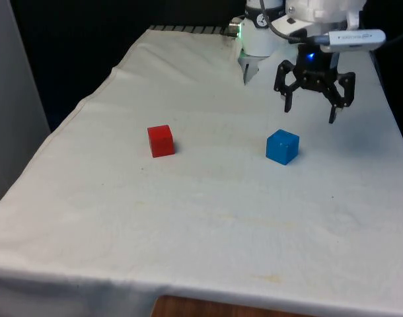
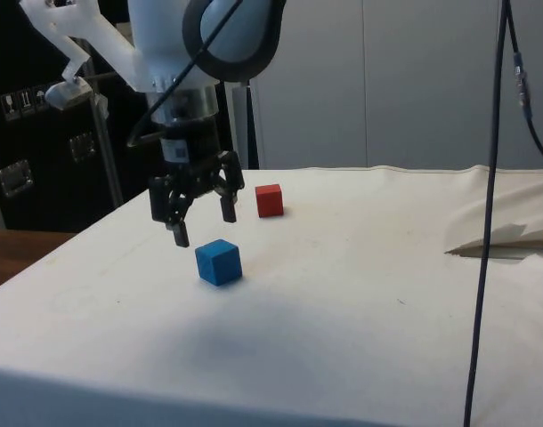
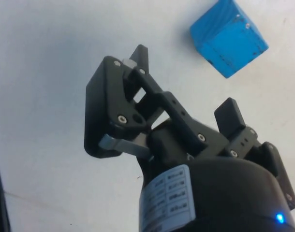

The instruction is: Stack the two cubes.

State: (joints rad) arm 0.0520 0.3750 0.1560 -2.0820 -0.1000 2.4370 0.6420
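While the fingers (image 1: 310,109) hang open, empty | blue cube (image 1: 282,146) sits mid-bench beside them, red cube (image 1: 161,140) well apart | centre over blue, square to its faces, then drop.

The counter (image 1: 208,218) wears a white cloth. A blue cube (image 1: 282,146) sits on it, with a red cube (image 1: 161,140) well apart from the blue one.
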